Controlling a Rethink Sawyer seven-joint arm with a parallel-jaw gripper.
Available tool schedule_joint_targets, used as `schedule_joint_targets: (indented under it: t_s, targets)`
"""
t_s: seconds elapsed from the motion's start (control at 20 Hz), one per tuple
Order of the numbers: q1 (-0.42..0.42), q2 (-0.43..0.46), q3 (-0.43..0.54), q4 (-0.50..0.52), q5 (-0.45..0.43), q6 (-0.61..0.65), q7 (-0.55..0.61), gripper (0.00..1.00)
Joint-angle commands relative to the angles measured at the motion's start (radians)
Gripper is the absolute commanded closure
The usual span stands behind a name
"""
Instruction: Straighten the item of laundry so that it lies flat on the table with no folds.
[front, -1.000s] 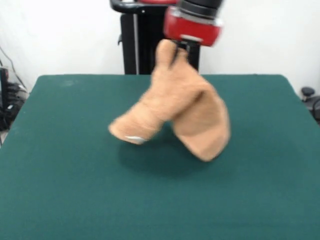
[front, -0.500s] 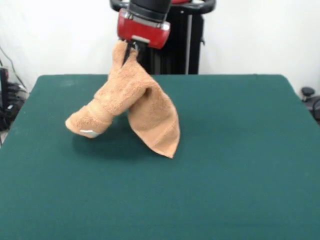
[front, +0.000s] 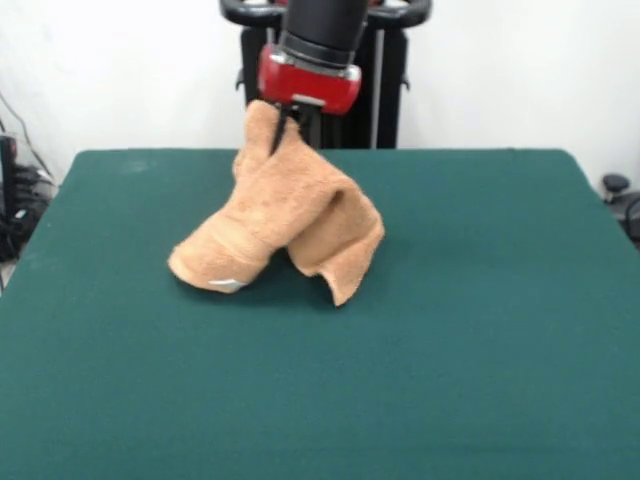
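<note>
Front view only. The small orange-tan terry towel (front: 285, 225) hangs bunched from the gripper (front: 283, 128) of the red and black arm (front: 312, 60). The gripper is clamped on the towel's topmost peak; a dark fingertip shows in a cleft of the cloth just under the red wrist housing, with fabric standing up on both sides of it.

Below that pinch point the towel spreads into two lobes. One lobe runs down and toward the picture's left, rolled into a thick tube; its lower end rests on the dark green felt-like table top (front: 450, 360). A small white care tag (front: 226, 285) shows at the bottom of this rolled end, touching or just above the green surface. A woven border band crosses the tube a little above the tag. The other lobe falls toward the picture's right of the pinch point and ends in a pointed corner that meets the table top or hangs just over it; I cannot tell which.

Between the two lobes there is a shadowed hollow under the cloth. The towel is heavily folded, not flat anywhere.

Relative to the table, the towel sits left of centre and in the half nearer the far edge, well apart from every edge.
</note>
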Motion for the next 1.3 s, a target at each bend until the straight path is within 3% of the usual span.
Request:
schedule_joint_targets:
  t_s: [0.05, 0.4, 0.75, 1.0, 1.3]
  targets:
    - [0.147, 0.009, 0.085, 0.027, 0.099, 0.107, 0.235, 1.0]
    - [0.268, -0.018, 0.087, -0.077, 0.259, 0.334, 0.291, 1.0]
    - [0.385, 0.071, 0.049, -0.264, 0.383, 0.465, 0.356, 1.0]
    - [0.415, 0.118, 0.061, -0.337, 0.436, 0.464, 0.356, 1.0]
    - [0.401, 0.162, 0.054, -0.292, 0.416, 0.383, 0.291, 1.0]
